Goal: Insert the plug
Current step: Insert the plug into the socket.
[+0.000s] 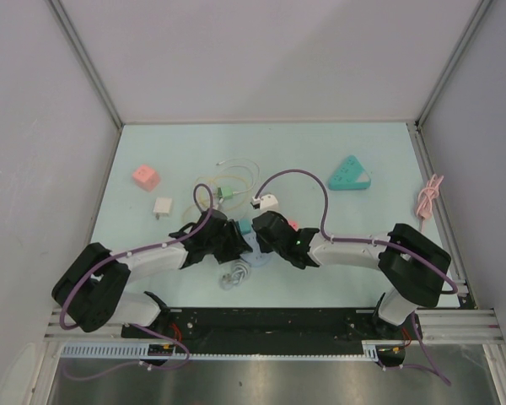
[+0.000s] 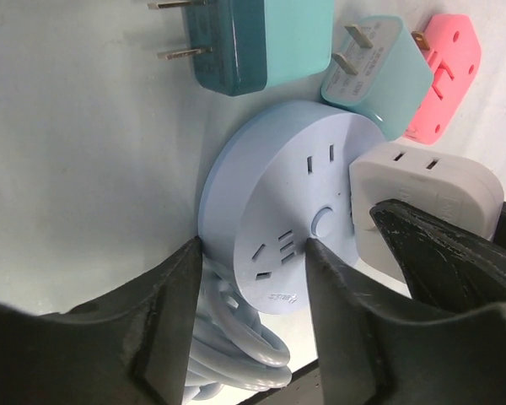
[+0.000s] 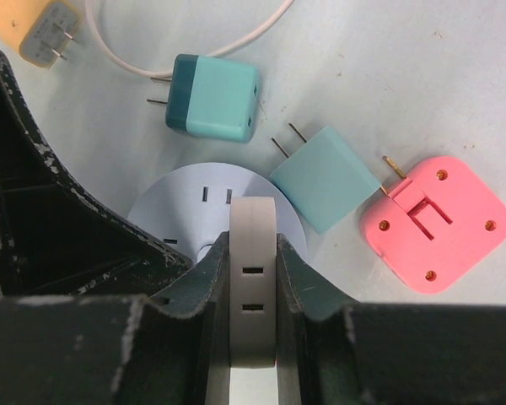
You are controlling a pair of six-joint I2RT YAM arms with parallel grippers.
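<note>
A round pale blue socket (image 2: 278, 194) lies on the table between both arms, also seen in the top view as the socket (image 1: 255, 247). My left gripper (image 2: 253, 253) is opening around its near rim, one finger against the side wall and the other on the face. My right gripper (image 3: 253, 245) is shut on a greyish white adapter plug (image 3: 253, 287). This plug (image 2: 422, 190) stands on edge over the right part of the socket face, next to a two-slot outlet. Its prongs are hidden.
Close behind the socket lie a dark teal charger (image 3: 212, 97), a light teal plug (image 3: 325, 179) and a pink adapter (image 3: 430, 221). The socket's coiled cord (image 1: 234, 274) lies in front. Farther off are a pink cube (image 1: 145, 176), a white plug (image 1: 163, 206) and a teal triangular strip (image 1: 350, 174).
</note>
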